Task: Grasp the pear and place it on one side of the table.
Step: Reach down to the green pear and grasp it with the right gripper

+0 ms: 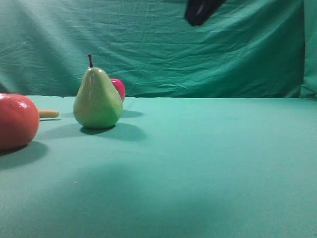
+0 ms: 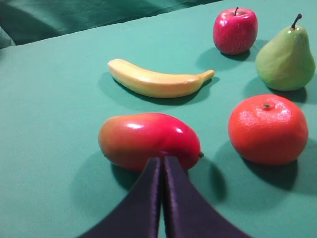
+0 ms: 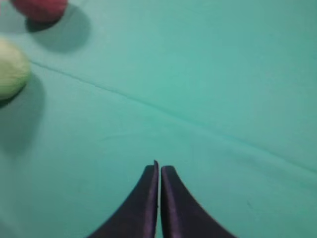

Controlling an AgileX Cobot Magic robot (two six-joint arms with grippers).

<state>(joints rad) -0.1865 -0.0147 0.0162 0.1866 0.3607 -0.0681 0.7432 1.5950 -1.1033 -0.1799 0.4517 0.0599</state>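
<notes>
The task looks barely begun. The pear stands upright on the worktop at the left of the exterior view, stem up, with nothing touching it. Just behind it, a red apple peeks out on its right, and a large orange-red fruit sits nearer the camera at the far left edge, with the tip of a banana showing between them.

The left gripper hangs with its jaws pressed together and holding nothing; in its wrist view the tips sit in front of a red mango-like fruit, while the pear appears well apart at the upper right. The right gripper is likewise clenched on nothing, over bare cloth, with the pear only a pale blur at the left edge of its view. A dark shape at the top of the exterior view is probably part of the right arm, raised well above the worktop, though it is too cropped to be sure.

Everything remains: one arm has to approach, part its jaws, close around the pear, lift it and set it down at one side of the worktop.
</notes>
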